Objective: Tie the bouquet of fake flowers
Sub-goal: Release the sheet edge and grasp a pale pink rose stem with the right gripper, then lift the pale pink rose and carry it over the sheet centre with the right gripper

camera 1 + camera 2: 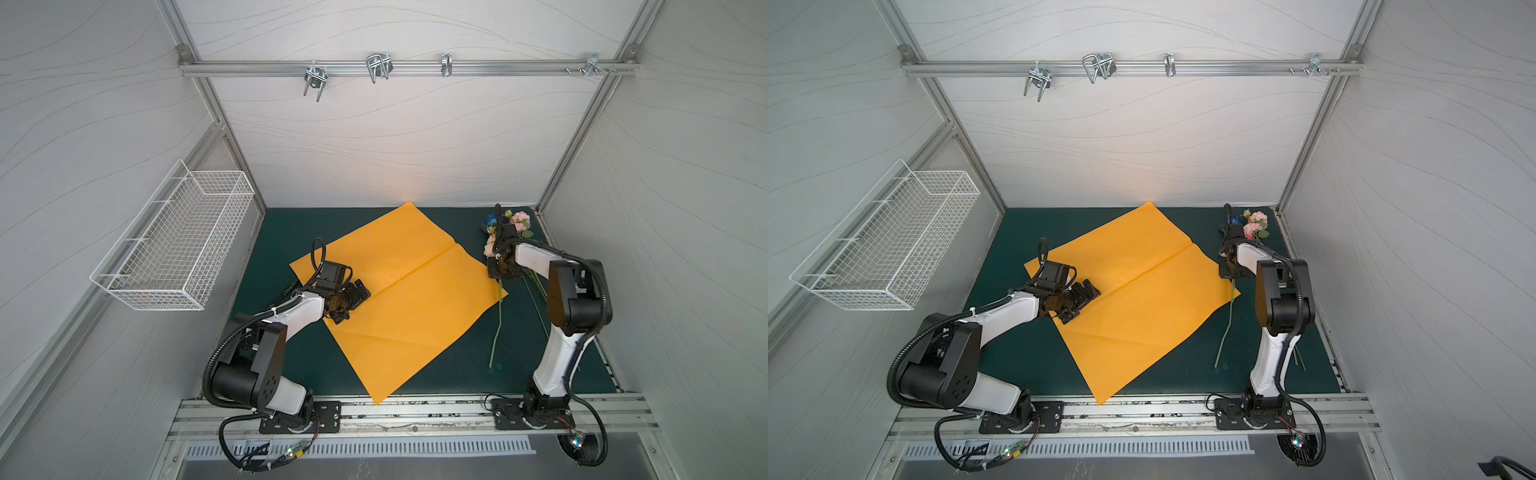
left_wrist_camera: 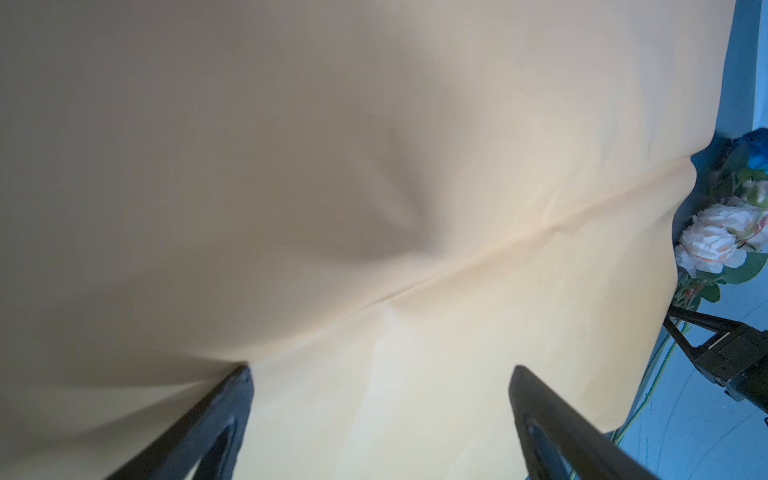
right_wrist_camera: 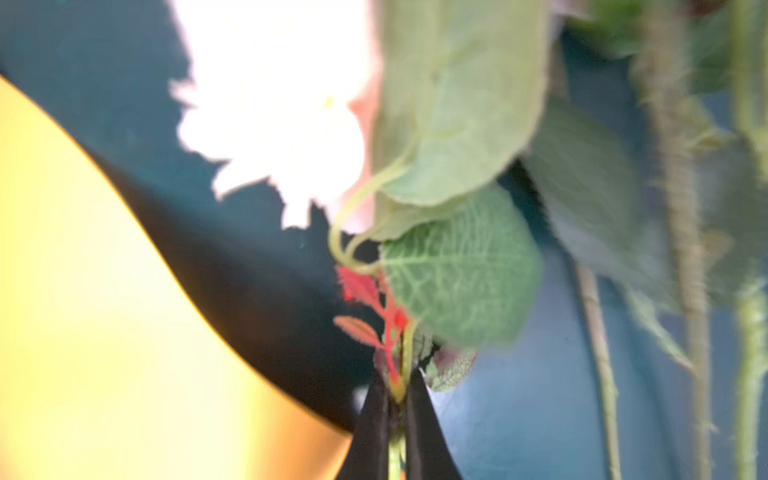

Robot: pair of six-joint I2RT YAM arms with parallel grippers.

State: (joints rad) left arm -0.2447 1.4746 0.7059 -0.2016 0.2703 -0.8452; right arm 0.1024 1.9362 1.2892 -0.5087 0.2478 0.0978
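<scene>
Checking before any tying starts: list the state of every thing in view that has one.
bouquet of fake flowers: untied, stems splayed on the green mat beside the paper.
orange wrapping paper: spread open, creased, lying on the mat.
left gripper: open over the paper, holding nothing.
right gripper: shut on one stem of the bouquet.
wire basket: hanging on the left wall.

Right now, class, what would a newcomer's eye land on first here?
The big orange paper fills the middle of the green mat, with the open left gripper over its left part. At the mat's far right, the right gripper is shut on the bouquet.
</scene>
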